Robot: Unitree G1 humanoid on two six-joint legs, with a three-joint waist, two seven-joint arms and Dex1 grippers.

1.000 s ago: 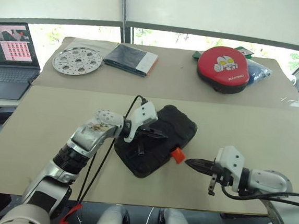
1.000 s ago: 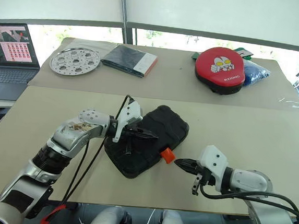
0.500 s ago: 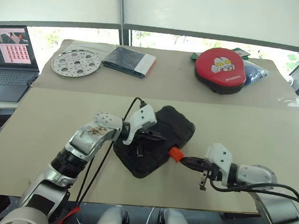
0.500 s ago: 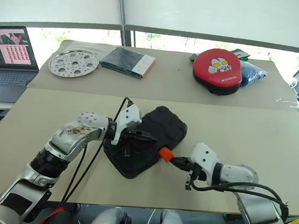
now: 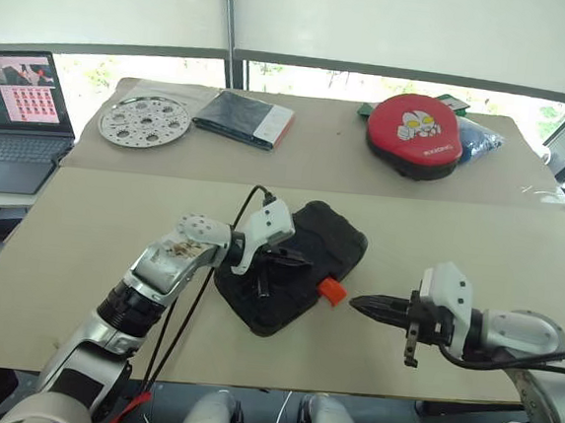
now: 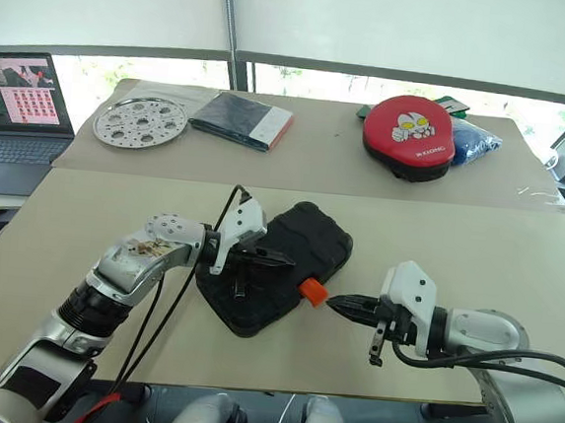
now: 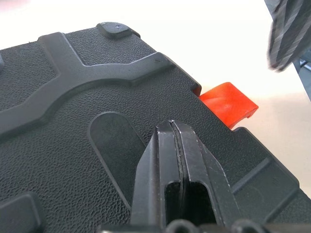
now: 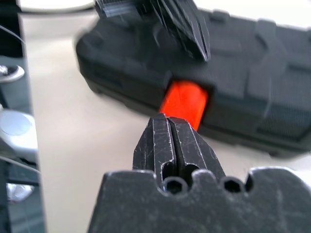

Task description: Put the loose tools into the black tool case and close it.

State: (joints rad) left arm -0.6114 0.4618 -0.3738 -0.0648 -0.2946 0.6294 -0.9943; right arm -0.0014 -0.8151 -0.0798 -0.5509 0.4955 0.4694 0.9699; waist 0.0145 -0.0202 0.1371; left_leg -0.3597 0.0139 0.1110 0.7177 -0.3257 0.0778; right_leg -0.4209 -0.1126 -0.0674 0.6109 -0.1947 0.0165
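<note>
The black tool case (image 5: pixel 293 266) lies closed on the near desk (image 5: pixel 93 225), set at a slant, its moulded lid facing up. Its small orange latch (image 5: pixel 332 291) juts from the edge turned toward the robot's right side.

The left hand (image 5: pixel 298 259) rests over the lid, its two black fingers pressed together with nothing between them; in the left wrist view the joined fingertips (image 7: pixel 171 127) sit against the textured lid beside an oval hollow.

The right hand (image 5: pixel 358 302) hovers just beside the latch, a little apart from it, fingers likewise drawn tight and holding nothing. In the right wrist view the closed tips (image 8: pixel 167 121) point straight at the latch.

On the far desk (image 5: pixel 328 141) lie:
- a perforated metal disc (image 5: pixel 144 120)
- a dark flat book (image 5: pixel 245 117) with a pale edge
- a red round pad (image 5: pixel 416 133) with a printed face
- a blue bundle (image 5: pixel 479 138) just behind the pad

An open laptop (image 5: pixel 16 109) stands off the far desk's left end.
</note>
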